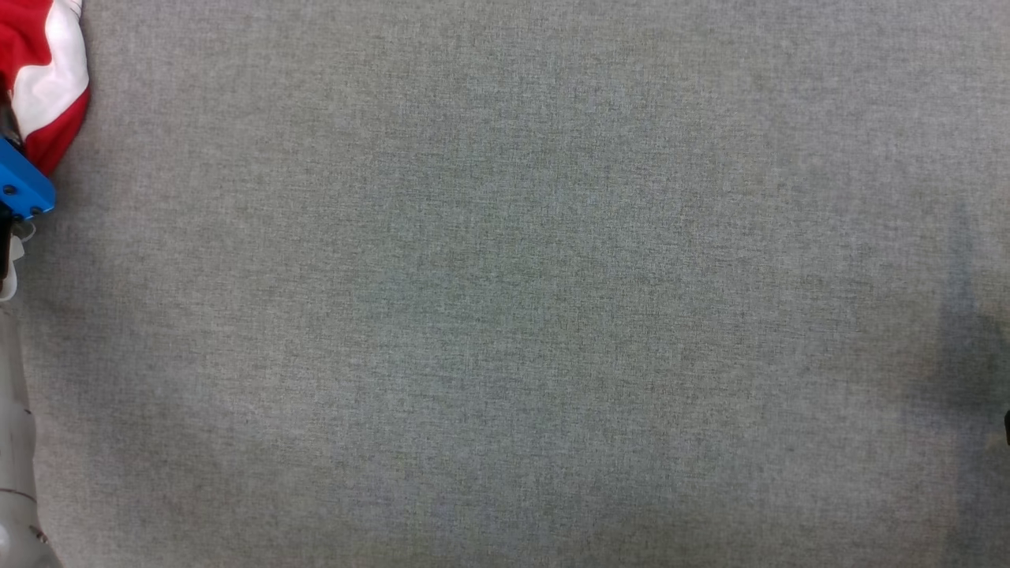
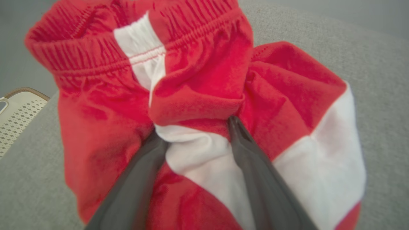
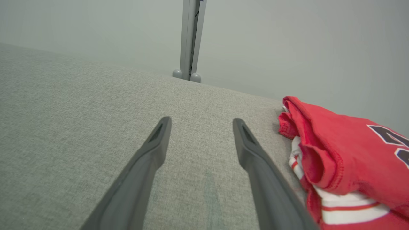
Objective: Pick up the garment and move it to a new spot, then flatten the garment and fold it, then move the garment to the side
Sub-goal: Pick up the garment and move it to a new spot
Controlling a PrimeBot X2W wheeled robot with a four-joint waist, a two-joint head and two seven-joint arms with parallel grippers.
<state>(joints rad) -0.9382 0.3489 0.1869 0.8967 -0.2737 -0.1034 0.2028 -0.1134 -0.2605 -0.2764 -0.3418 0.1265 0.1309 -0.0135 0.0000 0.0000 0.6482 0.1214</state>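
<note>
Our left gripper is wide, its fingers pushed into the soft red and white garment. Our right gripper is wide above the grey cloth table.

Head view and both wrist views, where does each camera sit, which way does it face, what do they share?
Head view: on the head, facing down at the grey surface; garment upper left, left arm at the left edge.
Left wrist view: on that wrist, facing the garment; left gripper open astride a fold.
Right wrist view: on that wrist, facing across the surface; right gripper open, red jersey beside it.
Shared: head and left wrist views show the garment.
</note>
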